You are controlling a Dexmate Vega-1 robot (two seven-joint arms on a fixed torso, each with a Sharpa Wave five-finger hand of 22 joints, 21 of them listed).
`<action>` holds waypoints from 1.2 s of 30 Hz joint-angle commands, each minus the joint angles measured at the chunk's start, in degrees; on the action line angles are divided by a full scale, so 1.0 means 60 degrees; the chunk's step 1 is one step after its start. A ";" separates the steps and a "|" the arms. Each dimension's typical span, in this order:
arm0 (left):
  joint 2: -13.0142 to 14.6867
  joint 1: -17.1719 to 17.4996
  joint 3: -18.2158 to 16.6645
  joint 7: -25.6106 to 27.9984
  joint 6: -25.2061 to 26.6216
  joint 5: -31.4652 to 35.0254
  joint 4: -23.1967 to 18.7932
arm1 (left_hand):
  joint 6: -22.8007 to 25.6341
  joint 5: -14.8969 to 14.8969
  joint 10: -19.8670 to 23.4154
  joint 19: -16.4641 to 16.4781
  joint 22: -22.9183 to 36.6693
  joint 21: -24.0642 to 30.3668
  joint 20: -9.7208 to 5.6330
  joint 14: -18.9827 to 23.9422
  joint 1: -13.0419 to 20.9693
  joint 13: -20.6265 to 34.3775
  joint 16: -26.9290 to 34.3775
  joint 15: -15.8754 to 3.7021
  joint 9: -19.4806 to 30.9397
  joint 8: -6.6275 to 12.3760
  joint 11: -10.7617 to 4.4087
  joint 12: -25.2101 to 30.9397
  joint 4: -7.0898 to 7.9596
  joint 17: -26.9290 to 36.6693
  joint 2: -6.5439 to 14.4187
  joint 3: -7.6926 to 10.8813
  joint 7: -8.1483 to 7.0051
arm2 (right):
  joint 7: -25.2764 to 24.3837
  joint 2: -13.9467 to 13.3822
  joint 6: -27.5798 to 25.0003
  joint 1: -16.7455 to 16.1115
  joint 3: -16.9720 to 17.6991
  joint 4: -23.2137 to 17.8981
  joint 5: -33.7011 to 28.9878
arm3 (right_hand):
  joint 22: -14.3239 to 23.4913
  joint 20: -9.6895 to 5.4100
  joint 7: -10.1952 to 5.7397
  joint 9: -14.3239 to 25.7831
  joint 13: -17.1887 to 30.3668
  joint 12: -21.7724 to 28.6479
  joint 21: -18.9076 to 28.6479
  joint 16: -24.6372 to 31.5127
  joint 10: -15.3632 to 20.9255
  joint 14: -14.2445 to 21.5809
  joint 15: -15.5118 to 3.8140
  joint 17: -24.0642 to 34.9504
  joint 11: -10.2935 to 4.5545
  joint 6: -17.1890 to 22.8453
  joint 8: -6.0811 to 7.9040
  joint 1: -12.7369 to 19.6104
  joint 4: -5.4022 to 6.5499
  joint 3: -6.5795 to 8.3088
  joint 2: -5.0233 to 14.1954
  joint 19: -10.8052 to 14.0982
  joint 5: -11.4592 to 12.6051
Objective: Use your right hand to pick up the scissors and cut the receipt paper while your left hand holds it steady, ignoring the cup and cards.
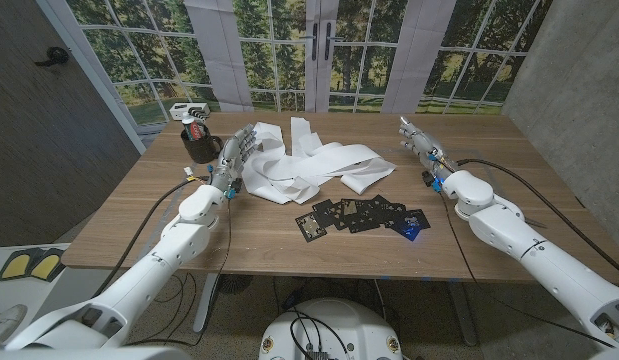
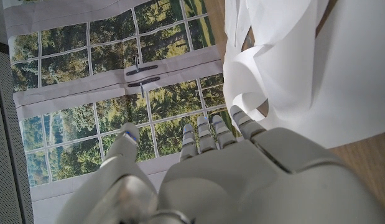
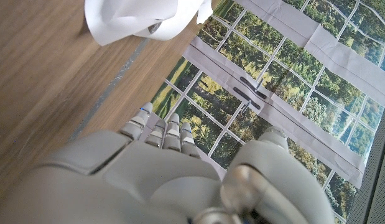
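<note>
A long strip of white receipt paper point(image 1: 309, 160) lies crumpled in loose folds across the middle of the wooden table point(image 1: 139, 220). My left hand point(image 1: 237, 155) stands just off the paper's left edge, fingers apart and reaching up, holding nothing. In the left wrist view the left hand point(image 2: 242, 168) has the paper point(image 2: 285, 62) close beside its fingertips. My right hand point(image 1: 421, 145) is raised to the right of the paper, a short gap away, fingers extended and empty. In the right wrist view the right hand point(image 3: 161, 162) shows with a fold of the paper point(image 3: 142, 18) farther off on the table.
A black cup point(image 1: 199, 143) stands at the back left, just behind my left hand. Several black cards point(image 1: 364, 215) are spread in front of the paper, with a blue one point(image 1: 414, 228) at their right end. A white power strip point(image 1: 189, 108) lies at the far edge.
</note>
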 commanded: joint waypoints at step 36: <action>-0.0408 -0.0251 0.0232 0.0320 -0.0106 0.0329 0.0177 | 0.0899 0.0025 0.0765 0.0465 0.0008 0.0006 -0.0146 0.0614 0.0308 -0.0001 0.0080 -0.0401 0.0046 0.0145 -0.0129 0.0249 -0.0054 0.0018 0.0027 -0.0083 -0.0050 | -0.1949 -0.1211 -0.1090 -0.1086 0.0404 -0.1639 -0.2569 | 0.0051 0.0216 -0.0155 0.0042 0.0092 0.0211 -0.0217 0.0130 0.0561 0.0322 -0.0122 0.0034 -0.0154 0.0522 0.0230 0.1359 -0.0757 0.0434 0.0119 0.0573 -0.0033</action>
